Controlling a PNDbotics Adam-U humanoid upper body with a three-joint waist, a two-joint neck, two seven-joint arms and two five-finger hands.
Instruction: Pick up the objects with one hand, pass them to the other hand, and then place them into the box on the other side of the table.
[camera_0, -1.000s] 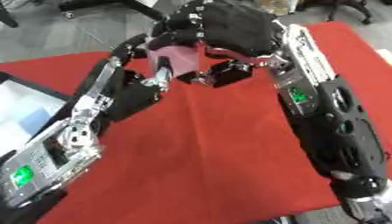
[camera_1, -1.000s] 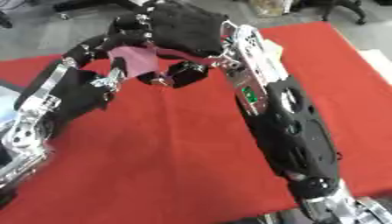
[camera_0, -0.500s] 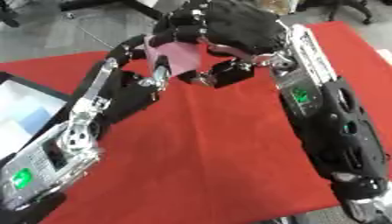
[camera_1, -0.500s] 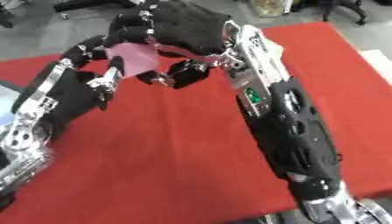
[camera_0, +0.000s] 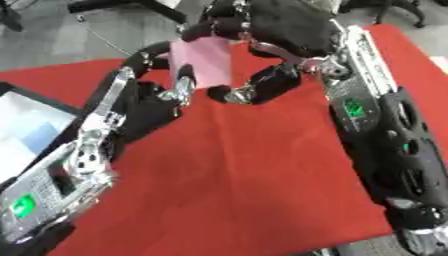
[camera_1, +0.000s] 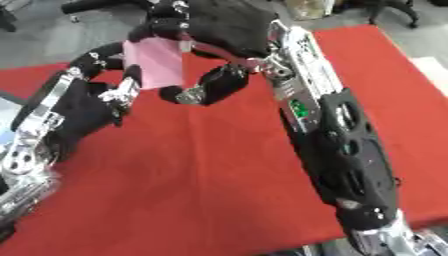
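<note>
A flat pink rectangular piece (camera_0: 202, 62) hangs upright above the red table (camera_0: 245, 185), between both hands. My right hand (camera_0: 284, 27) comes in from the upper right; its fingers (camera_0: 217, 31) curl over the piece's top edge and its thumb (camera_0: 254, 89) bends below the lower right corner. My left hand (camera_0: 144, 102) reaches up from the left. One of its fingers (camera_0: 183, 86) lies across the piece's lower left, and another arches behind the left edge. The box (camera_0: 24, 125), white inside with a dark rim, sits at the table's left edge.
Grey floor and black chair bases lie beyond the table's far edge. My right forearm (camera_1: 337, 145) runs down the right side of the cloth, and my left forearm (camera_0: 61, 185) covers the lower left corner.
Both hands stay together around the pink piece. It has stayed at about the same height and more of its face shows below the right hand's fingers.
</note>
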